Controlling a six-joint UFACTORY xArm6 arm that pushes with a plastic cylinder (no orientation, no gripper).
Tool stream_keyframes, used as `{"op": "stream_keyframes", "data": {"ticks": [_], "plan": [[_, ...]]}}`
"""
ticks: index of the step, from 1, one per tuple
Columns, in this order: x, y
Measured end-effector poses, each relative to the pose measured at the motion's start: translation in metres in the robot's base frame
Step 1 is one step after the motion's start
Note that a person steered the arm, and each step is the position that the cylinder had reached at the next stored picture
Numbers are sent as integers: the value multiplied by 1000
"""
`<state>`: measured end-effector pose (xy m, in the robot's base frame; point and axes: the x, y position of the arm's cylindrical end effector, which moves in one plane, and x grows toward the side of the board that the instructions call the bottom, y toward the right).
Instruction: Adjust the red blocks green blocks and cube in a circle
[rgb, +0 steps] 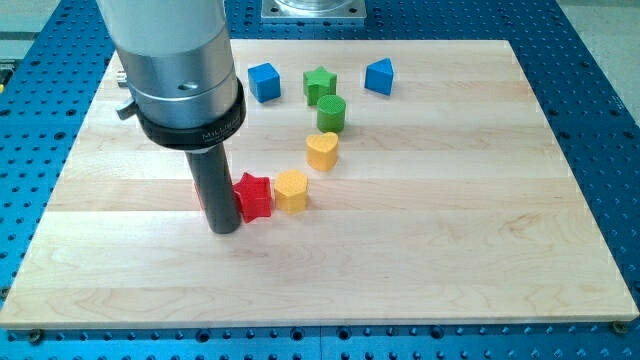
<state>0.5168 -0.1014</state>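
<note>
Pushing the red star block (253, 195) with my tip (225, 228) at its left, no jaws to open, I judge a curved move round behind the star comes next.

A line of small pale lettering runs around the black collar (190, 122) beneath the silver cylinder of the arm, near the board's top-left corner. It is too small and blurred to read. No other text, number or label appears.
</note>
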Motion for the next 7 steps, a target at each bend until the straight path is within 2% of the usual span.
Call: {"op": "stream_keyframes", "data": {"ticks": [2, 3, 4, 5, 6, 7], "plan": [[-18, -39], [-25, -76], [-65, -81], [-96, -30], [-95, 17], [-66, 7]]}}
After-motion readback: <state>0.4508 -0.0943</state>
